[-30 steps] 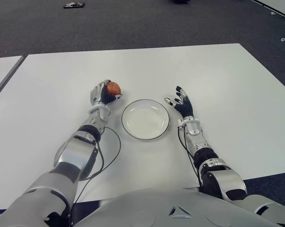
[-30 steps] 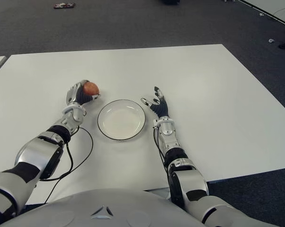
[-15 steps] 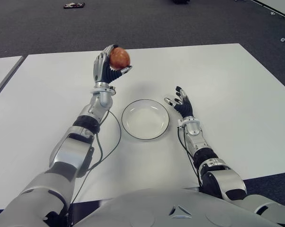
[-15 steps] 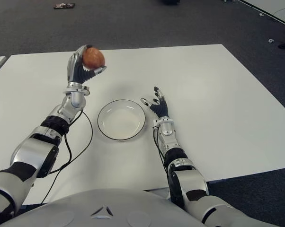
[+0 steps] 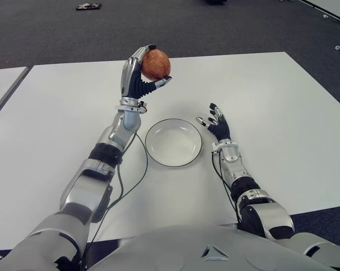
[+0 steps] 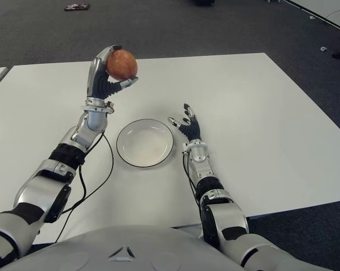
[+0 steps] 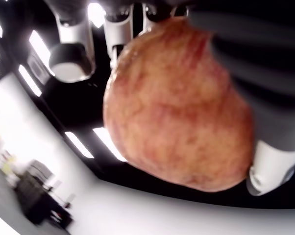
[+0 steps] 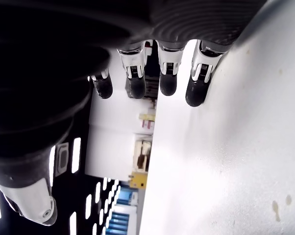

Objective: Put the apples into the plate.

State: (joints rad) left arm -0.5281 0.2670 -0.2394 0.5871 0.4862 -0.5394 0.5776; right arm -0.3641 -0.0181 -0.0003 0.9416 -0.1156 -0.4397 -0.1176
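**Apple's up in the air, plate's empty**

So the left hand [image 5: 140, 76] is wrapped tight around the apple [image 5: 156, 64], fingers curled over the far side and the thumb pinching it from the near side. In the left wrist view you can see the apple [image 7: 179, 105] filling most of the shot, reddish-orange with streaks, and the fingertips [image 7: 71, 61] hooked over it. The hand is lifted well off the table, forearm pointing up, and it shows beyond the plate and slightly to the left, not over it.

The plate [image 5: 173, 142] is white with a dark rim, sitting on the white table [image 5: 271, 90] near the middle, close to the robot. Nothing in it. A thin black cable [image 5: 137, 169] loops on the table along the left forearm, just left of the plate.

The right hand [image 5: 217, 124] shows just right of the plate, fingers spread apart and holding nothing. The right wrist view shows those fingers [image 8: 167, 73] stretched out straight next to the table surface; can't tell for sure if they actually touch it.

Past the far edge of the table is dark grey carpet [image 5: 215, 31] with a small dark object [image 5: 88, 6] lying on it at far left.
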